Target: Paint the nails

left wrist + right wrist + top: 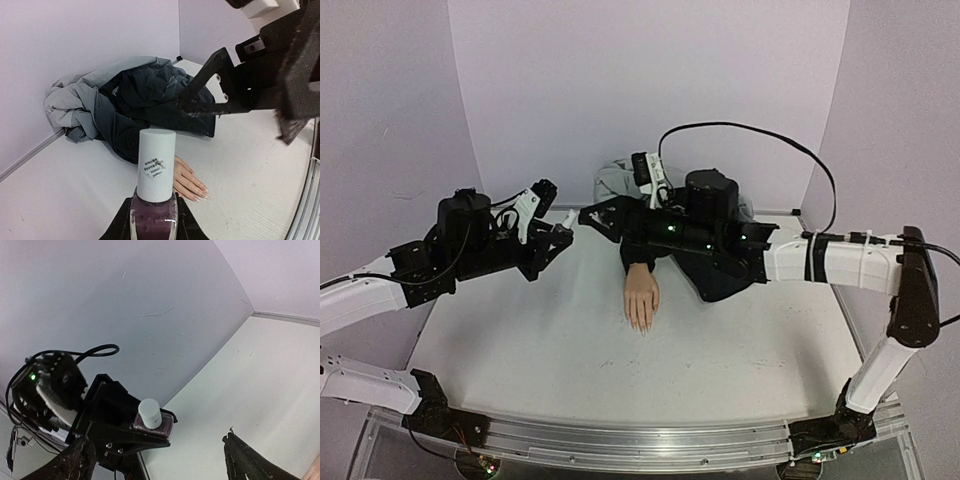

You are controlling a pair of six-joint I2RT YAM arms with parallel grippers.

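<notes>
- Lining up: your left gripper (558, 236) is clamped on the upright polish bottle (154, 212), cap (149, 413) up.
- Your right gripper (586, 215) gapes wide and empty, cap straight ahead of it.
- The nails (640, 324) sit below on the table (520, 350), tips toward you.

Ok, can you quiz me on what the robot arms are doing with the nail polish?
1. True or false: the right gripper is shut.
2. What holds the polish bottle? A) the left gripper B) the right gripper C) nothing, it stands on the table
3. What colour is the bottle's cap?

Key
1. False: the right gripper is open.
2. A
3. White
</notes>
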